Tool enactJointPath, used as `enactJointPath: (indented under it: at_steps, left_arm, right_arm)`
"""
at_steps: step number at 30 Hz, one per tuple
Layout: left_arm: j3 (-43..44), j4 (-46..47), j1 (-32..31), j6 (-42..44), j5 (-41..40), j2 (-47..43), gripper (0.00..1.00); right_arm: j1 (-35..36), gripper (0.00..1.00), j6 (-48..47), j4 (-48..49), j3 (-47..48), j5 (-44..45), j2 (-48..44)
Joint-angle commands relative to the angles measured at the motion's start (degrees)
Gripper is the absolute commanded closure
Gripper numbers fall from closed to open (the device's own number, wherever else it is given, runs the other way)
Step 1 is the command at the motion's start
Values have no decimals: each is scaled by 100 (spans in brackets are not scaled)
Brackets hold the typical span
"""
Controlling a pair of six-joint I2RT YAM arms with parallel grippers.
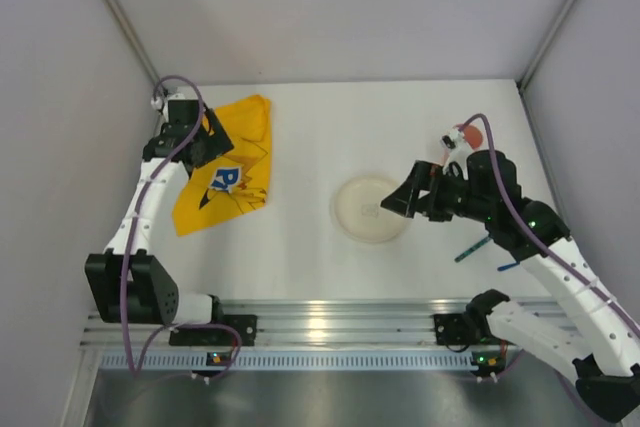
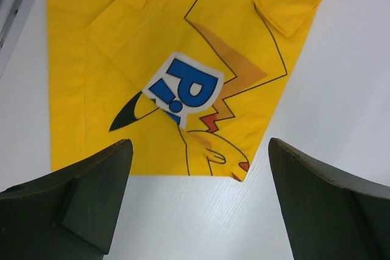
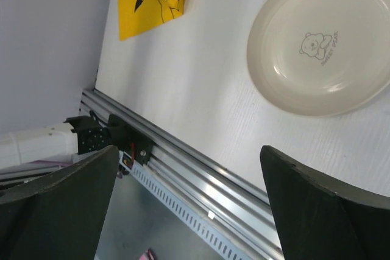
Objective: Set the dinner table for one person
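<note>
The white dinner table (image 1: 400, 117) carries a cream plate (image 1: 368, 210) with a small bear print at its middle; the plate also shows in the right wrist view (image 3: 323, 41). A yellow cartoon-printed cloth (image 1: 228, 182) lies flat at the left and fills the top of the left wrist view (image 2: 183, 59). My left gripper (image 1: 205, 139) hangs over the cloth's far left part, open and empty (image 2: 198, 205). My right gripper (image 1: 400, 199) hovers by the plate's right rim, open and empty (image 3: 189, 211).
A green utensil (image 1: 470, 247) and a blue one (image 1: 508, 267) lie on the table under my right arm. A red-orange object (image 1: 470, 135) sits behind the right wrist. A metal rail (image 1: 320, 322) runs along the near edge. Grey walls close the sides and back.
</note>
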Motion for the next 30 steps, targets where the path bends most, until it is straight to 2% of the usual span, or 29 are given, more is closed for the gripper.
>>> enactJointPath:
  at_steps: [1, 2, 3, 4, 5, 7, 8, 15, 20, 30]
  left_arm:
    - [-294, -457, 145, -514, -506, -709, 2]
    - [-418, -632, 154, -734, -585, -831, 2]
    - [-602, -503, 450, -945, -455, -928, 2]
    - [-1117, -310, 557, -965, -219, -1208, 2]
    - [-1374, -91, 680, -1017, 358, -1332, 2]
    - [-1832, 429, 971, -1193, 818, -1509, 2]
    - [-1895, 534, 1023, -1219, 1151, -1475, 2]
    - [-2027, 1290, 1656, -1631, 1980, -904, 4]
    - [-2247, 2160, 2017, -1870, 2341, -508, 12]
    - [-1774, 2601, 2254, -1739, 2113, 871, 23]
  right_arm:
    - [55, 0, -235, 114, 3, -328, 135]
    - [63, 0, -270, 105, -6, -363, 162]
    - [63, 0, -288, 105, -23, -372, 180]
    - [63, 0, -332, 97, -32, -372, 180]
    - [63, 0, -341, 79, -32, -390, 189]
    - [55, 0, -358, 0, -23, -381, 154]
    - [55, 0, -393, -87, 3, -363, 127]
    - [55, 0, -718, -877, 354, 180, -5]
    - [55, 0, -850, -1335, 556, 576, -163]
    - [55, 0, -1123, -1942, 917, 1402, -146]
